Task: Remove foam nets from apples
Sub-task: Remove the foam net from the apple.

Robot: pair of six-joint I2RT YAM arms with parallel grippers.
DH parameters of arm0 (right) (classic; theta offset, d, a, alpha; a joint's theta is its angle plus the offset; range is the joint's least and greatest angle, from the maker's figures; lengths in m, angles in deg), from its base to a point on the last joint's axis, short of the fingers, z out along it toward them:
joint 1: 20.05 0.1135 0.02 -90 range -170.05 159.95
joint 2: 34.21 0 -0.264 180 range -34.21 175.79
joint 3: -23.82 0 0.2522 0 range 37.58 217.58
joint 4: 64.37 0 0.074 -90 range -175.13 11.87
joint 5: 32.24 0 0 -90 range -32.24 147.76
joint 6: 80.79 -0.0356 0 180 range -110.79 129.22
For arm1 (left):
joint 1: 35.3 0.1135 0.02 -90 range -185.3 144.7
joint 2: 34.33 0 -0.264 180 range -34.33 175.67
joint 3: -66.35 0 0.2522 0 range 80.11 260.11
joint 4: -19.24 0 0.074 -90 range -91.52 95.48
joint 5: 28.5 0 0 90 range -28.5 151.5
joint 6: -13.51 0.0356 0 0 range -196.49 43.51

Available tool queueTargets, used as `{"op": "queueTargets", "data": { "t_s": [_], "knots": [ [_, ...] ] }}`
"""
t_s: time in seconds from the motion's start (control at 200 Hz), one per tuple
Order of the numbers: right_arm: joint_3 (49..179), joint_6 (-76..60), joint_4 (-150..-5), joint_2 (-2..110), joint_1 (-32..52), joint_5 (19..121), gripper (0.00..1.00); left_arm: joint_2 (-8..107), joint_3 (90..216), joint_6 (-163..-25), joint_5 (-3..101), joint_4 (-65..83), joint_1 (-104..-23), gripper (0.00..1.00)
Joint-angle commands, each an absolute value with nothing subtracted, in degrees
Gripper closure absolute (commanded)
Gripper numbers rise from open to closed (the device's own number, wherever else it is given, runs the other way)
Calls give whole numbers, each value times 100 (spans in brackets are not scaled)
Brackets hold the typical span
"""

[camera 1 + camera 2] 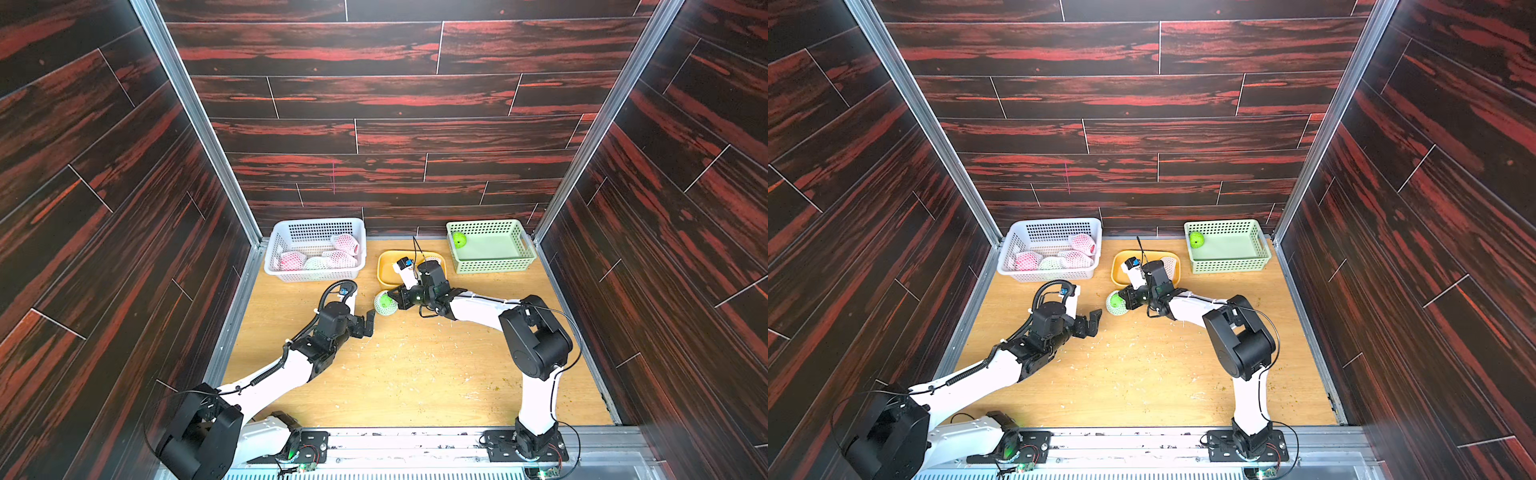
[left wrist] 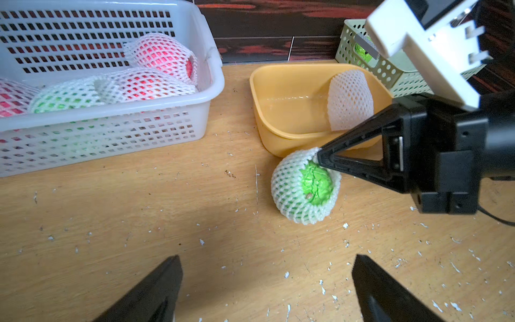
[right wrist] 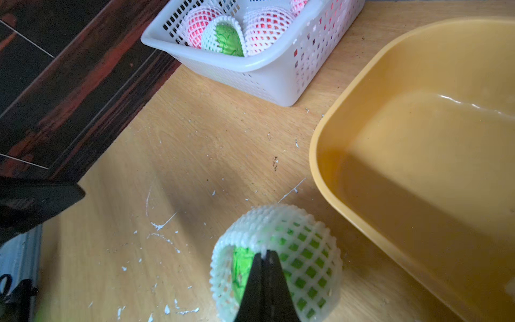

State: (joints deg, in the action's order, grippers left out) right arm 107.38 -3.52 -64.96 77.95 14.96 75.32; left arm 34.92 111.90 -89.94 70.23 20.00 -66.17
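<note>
A green apple wrapped in a white foam net lies on the wooden table just in front of the yellow tub, seen in both top views. My right gripper is shut on the rim of this foam net, at the open end where the apple shows; its place in a top view is beside the tub. My left gripper stands open and empty, a short way from the netted apple.
A white basket at the back left holds several netted apples. The yellow tub holds one empty foam net. A green basket at the back right holds a bare green apple. White foam flecks litter the table.
</note>
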Motion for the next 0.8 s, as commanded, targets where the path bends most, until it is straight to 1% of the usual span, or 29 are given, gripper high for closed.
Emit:
{"op": "queueTargets", "data": {
  "t_s": [0.0,0.06,0.085,0.301,0.546,0.792],
  "knots": [
    [10797,-507,-6773,7383,1465,7726,98,3288,11142,-8977,7169,1837,-6615,0],
    [10824,-571,-6908,7272,1460,7727,98,3218,11151,-8979,7174,1799,-6621,0],
    [10825,-618,-6965,7229,1464,7944,98,3178,11157,-8977,7178,1773,-6619,0],
    [10750,-1047,-7293,7030,1455,8485,98,3027,11134,-8950,7196,1718,-6615,0],
    [10871,-1014,-7500,7265,1396,8393,97,3178,11131,-8931,7151,1764,-6611,0],
    [11359,-914,-8034,6885,1287,8330,96,3098,11178,-8977,7117,1814,-6615,0]
  ]
}}
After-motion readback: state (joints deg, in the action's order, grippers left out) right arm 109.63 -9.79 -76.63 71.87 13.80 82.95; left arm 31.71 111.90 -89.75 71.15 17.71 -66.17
